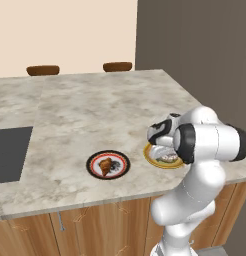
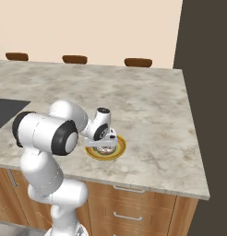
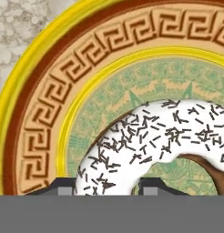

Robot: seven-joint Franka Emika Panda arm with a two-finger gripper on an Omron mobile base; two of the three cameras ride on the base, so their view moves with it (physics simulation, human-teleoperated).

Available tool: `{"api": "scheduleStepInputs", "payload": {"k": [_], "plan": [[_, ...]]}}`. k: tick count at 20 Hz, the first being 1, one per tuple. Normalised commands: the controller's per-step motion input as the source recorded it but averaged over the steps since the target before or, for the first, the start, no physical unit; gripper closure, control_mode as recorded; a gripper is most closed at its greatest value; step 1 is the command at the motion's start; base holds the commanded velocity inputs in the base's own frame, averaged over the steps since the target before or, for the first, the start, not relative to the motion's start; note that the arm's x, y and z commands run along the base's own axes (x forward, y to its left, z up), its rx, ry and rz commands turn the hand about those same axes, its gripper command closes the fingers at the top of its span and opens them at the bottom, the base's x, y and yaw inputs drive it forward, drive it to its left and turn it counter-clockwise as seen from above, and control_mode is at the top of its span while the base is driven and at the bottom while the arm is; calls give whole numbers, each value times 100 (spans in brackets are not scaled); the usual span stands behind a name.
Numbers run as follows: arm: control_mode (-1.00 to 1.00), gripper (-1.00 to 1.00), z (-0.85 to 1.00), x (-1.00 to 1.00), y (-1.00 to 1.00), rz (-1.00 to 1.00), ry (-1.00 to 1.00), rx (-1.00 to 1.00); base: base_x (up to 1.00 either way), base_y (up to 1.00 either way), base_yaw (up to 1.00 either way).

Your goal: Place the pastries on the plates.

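The ring doughnut [image 3: 150, 136] with white sprinkled icing lies on the yellow-orange rimmed plate [image 3: 41, 113], over its pale green centre. My gripper [image 3: 107, 186] points down at it, its two fingertips pressed against either side of the ring's near part. In the left base view the gripper [image 1: 166, 154] hangs over that plate [image 1: 160, 165] near the counter's front right. The golden-brown croissant [image 1: 105, 165] rests on the black-rimmed plate [image 1: 92, 159] to the left. The right base view shows the gripper [image 2: 104, 145] low over the yellow plate [image 2: 119, 150].
A dark cooktop [image 1: 10, 152] is set into the marble counter at the left. Brown stool tops [image 1: 43, 70] stand beyond the far edge. A dark wall [image 1: 205, 50] rises at the right. The counter's front edge runs just below both plates.
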Motion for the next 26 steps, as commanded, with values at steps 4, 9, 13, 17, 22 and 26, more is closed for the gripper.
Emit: {"api": "scheduleStepInputs", "payload": {"k": [4, 9, 13, 17, 22, 26], "plan": [[-100, -100, -44, 10, 26, 0, -10, 0, 0, 0, 0], [-100, -100, 11, -5, 8, 0, -8, -1, 0, 0, 0], [-100, -100, 24, 0, 0, 0, -2, -4, 0, 0, 0], [-100, -100, 64, 0, 0, 0, 0, -2, 0, 0, 0], [-100, -100, 100, 0, -1, 0, -4, 0, 0, 0, 0], [-100, -100, 100, -29, 2, -7, -23, -2, 0, 0, 0]]}}
